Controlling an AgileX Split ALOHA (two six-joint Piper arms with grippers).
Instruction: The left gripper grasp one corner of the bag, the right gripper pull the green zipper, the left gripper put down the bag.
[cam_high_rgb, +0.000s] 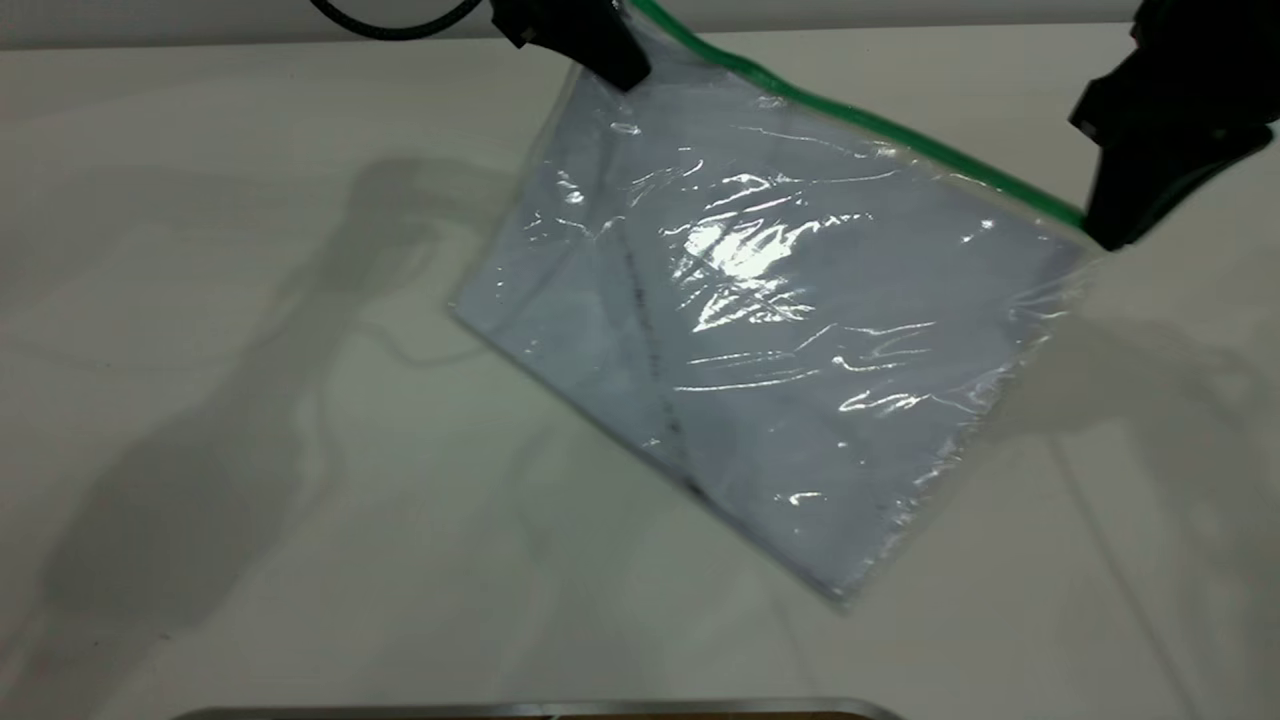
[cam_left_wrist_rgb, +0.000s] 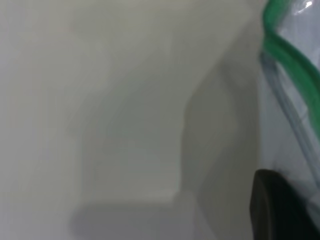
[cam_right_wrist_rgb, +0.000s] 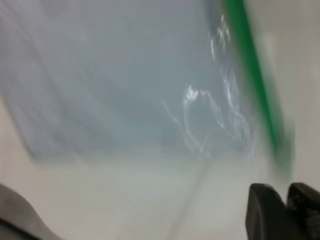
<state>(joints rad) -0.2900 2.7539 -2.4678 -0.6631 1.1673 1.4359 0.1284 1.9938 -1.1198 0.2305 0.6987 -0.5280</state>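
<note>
A: Where is the bag (cam_high_rgb: 760, 320)?

B: Lifted over the white table (cam_high_rgb: 250, 400), hanging tilted between the two arms. Its green zipper (cam_high_rgb: 860, 120) runs along the upper edge, slanting down toward the right arm. The white paper (cam_high_rgb: 700, 330) inside shows a dark diagonal line.

A: And the left gripper (cam_high_rgb: 610, 55)?

B: At the top of the exterior view, clenched on the corner (cam_high_rgb: 625, 60) at the zipper's upper end (the left wrist view shows the green strip (cam_left_wrist_rgb: 290, 55) bending just beside one black fingertip (cam_left_wrist_rgb: 272, 205)).

A: The right gripper (cam_high_rgb: 1120, 225)?

B: At the zipper's lower end, its tips pinched together right where the green strip stops. I cannot tell whether the slider tab sits between them. The right wrist view is blurred, with the strip (cam_right_wrist_rgb: 255, 85) ending near the fingertips (cam_right_wrist_rgb: 265, 212).
</note>
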